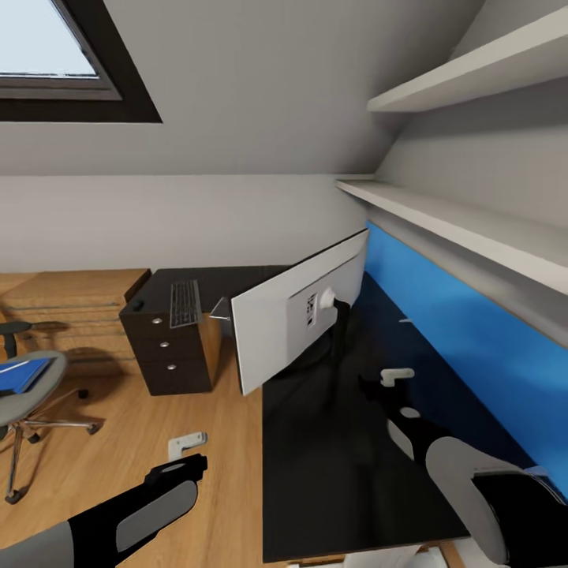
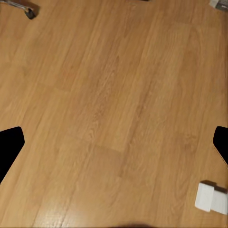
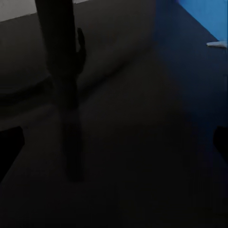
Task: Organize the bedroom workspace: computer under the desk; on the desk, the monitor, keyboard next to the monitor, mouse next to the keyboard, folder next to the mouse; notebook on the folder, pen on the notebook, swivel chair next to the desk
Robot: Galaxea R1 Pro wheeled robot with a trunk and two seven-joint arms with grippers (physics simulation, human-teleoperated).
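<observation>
The monitor [image 1: 296,319] stands on the black desk [image 1: 339,473] with its white back toward me; its dark stand [image 3: 57,71] rises close ahead in the right wrist view. The keyboard [image 1: 185,304] lies on a dark drawer cabinet [image 1: 170,347], with a small dark object [image 1: 138,304], possibly the mouse, beside it. A blue folder [image 1: 24,375] rests on the swivel chair [image 1: 31,394] at the left. My left gripper [image 1: 177,467] [image 2: 114,142] hangs open over the wooden floor. My right gripper [image 1: 377,390] [image 3: 114,142] is open low over the desk, behind the monitor.
A small white object [image 1: 187,443] [image 2: 211,197] lies on the floor near my left gripper. A thin white item [image 1: 406,319] [image 3: 217,43] lies on the desk by the blue wall panel [image 1: 473,339]. Two shelves [image 1: 473,229] jut out above the desk. A chair caster [image 2: 28,12] is nearby.
</observation>
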